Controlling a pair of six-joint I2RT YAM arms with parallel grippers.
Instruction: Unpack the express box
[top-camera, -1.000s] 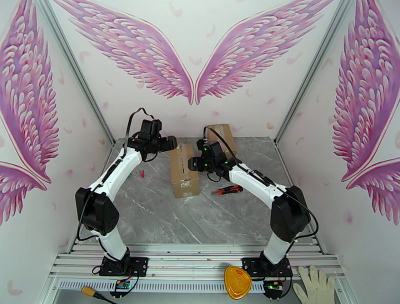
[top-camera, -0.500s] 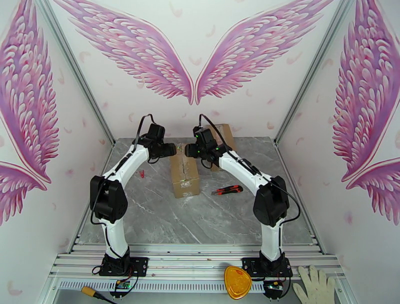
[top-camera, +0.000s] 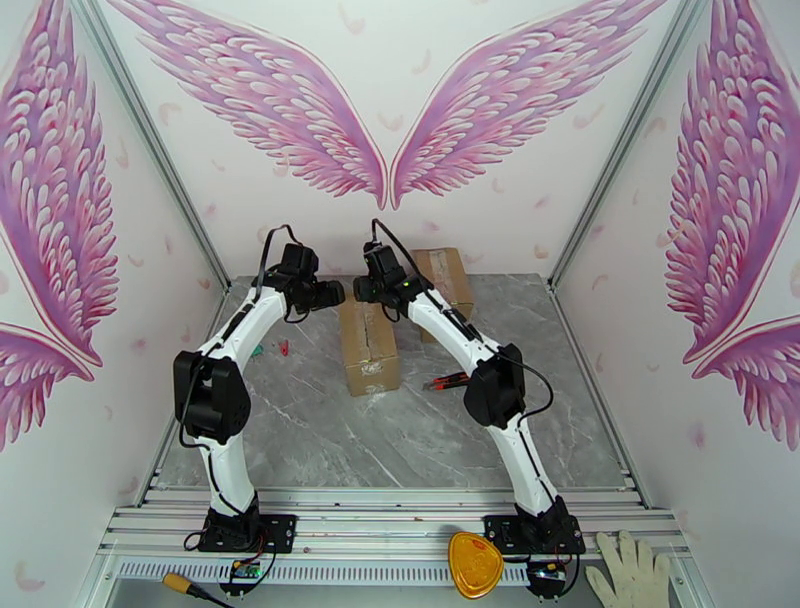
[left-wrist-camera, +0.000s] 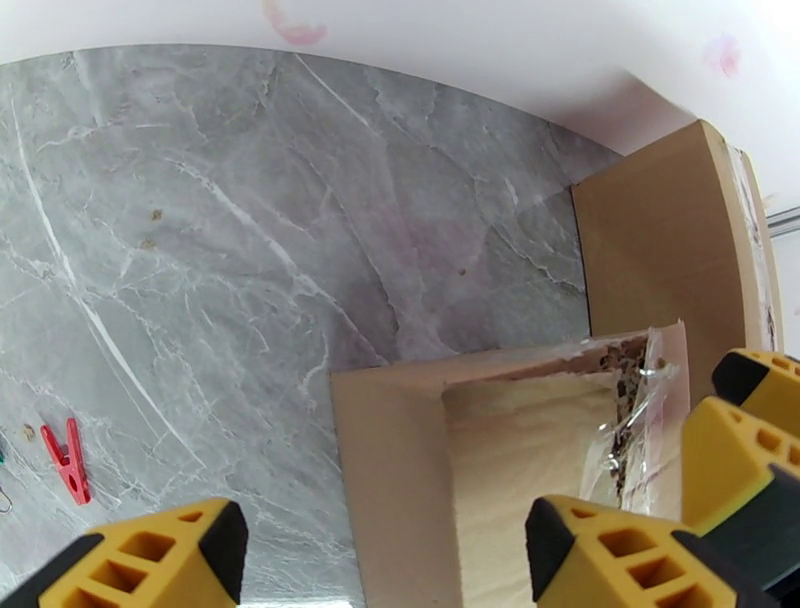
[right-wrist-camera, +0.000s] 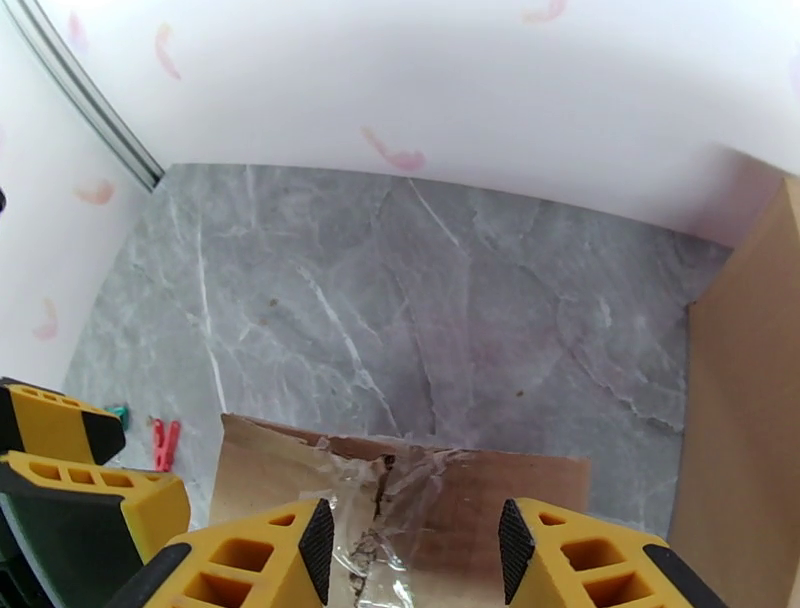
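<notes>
On the table (top-camera: 320, 440), express box (top-camera: 368, 345) — long axis near-to-far, tape (right-wrist-camera: 385, 495) torn

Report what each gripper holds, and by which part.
Nothing is held. The left gripper and right gripper hover with fingers open at the cardboard box's torn, taped far end, clamping nothing.

Red clip (left-wrist-camera: 65, 458) on marble table (left-wrist-camera: 200, 250); white glove (top-camera: 627, 570).
</notes>
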